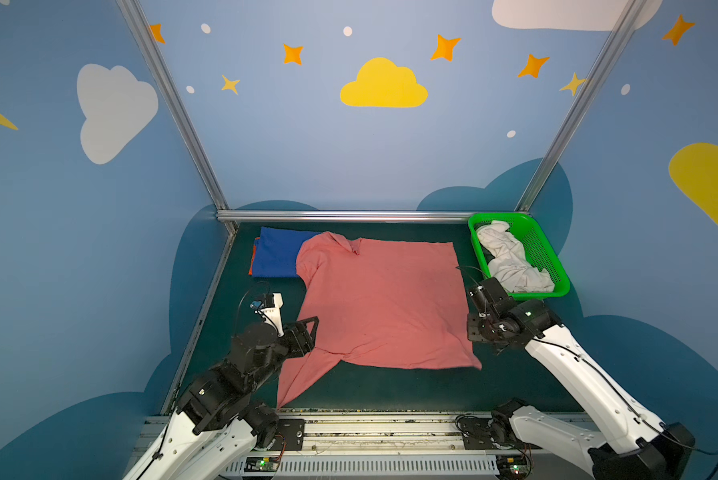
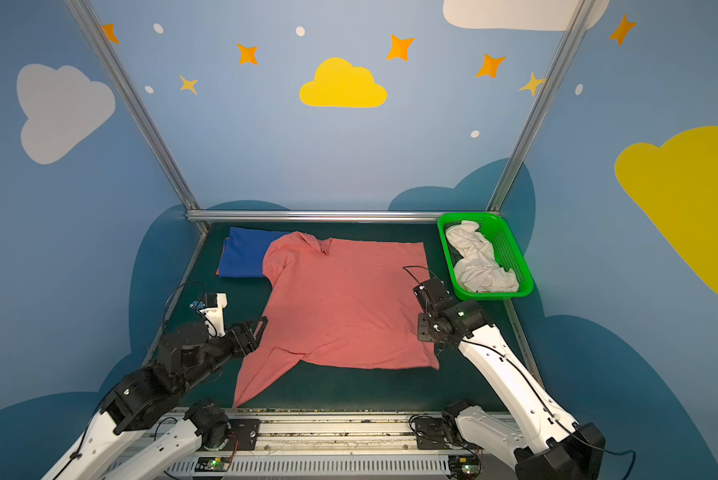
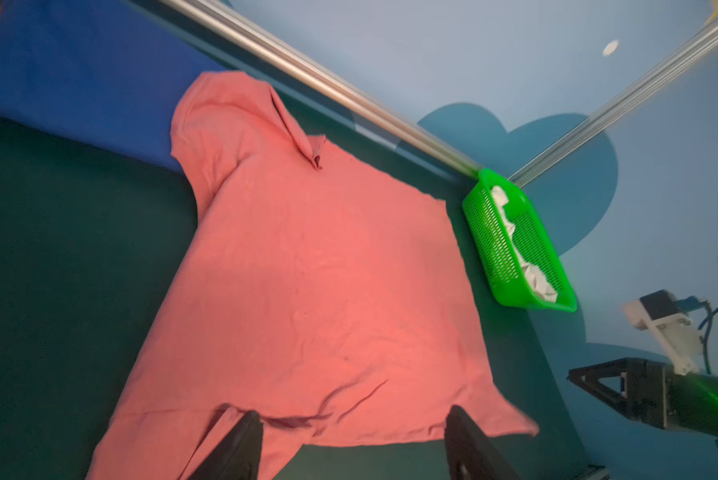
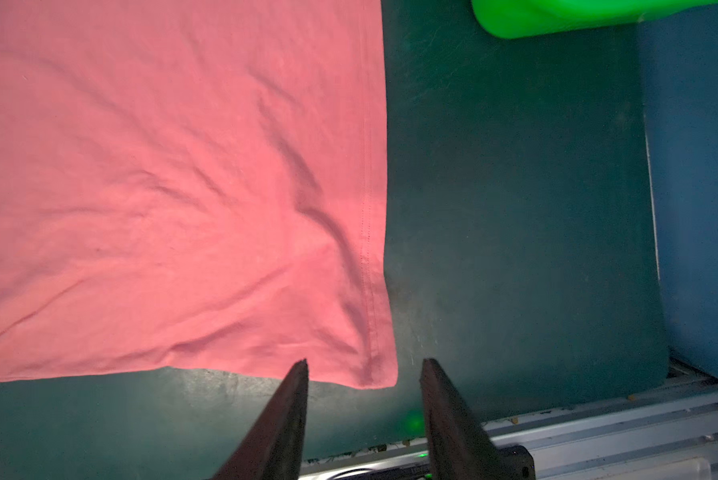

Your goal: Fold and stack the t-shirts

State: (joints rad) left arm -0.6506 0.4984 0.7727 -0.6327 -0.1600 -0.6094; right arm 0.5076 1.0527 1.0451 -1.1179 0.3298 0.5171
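Observation:
A salmon-pink t-shirt (image 1: 382,303) (image 2: 345,303) lies spread flat on the dark green table, one sleeve trailing toward the near edge. My left gripper (image 3: 354,415) (image 1: 309,328) is open high above the shirt's near left edge, and no cloth is pinched. My right gripper (image 4: 365,361) (image 1: 473,332) is open too, and the shirt's near right corner (image 4: 374,374) lies just beyond its tips. A folded blue t-shirt (image 1: 276,257) sits at the back left on an orange one (image 1: 253,255), of which only an edge shows. A crumpled white t-shirt (image 1: 511,262) fills the basket.
The green mesh basket (image 1: 498,216) (image 3: 494,249) stands at the back right corner, close to the right arm. Aluminium frame rails (image 1: 340,215) and blue walls bound the table. A metal rail (image 1: 382,428) runs along the near edge between the arm bases.

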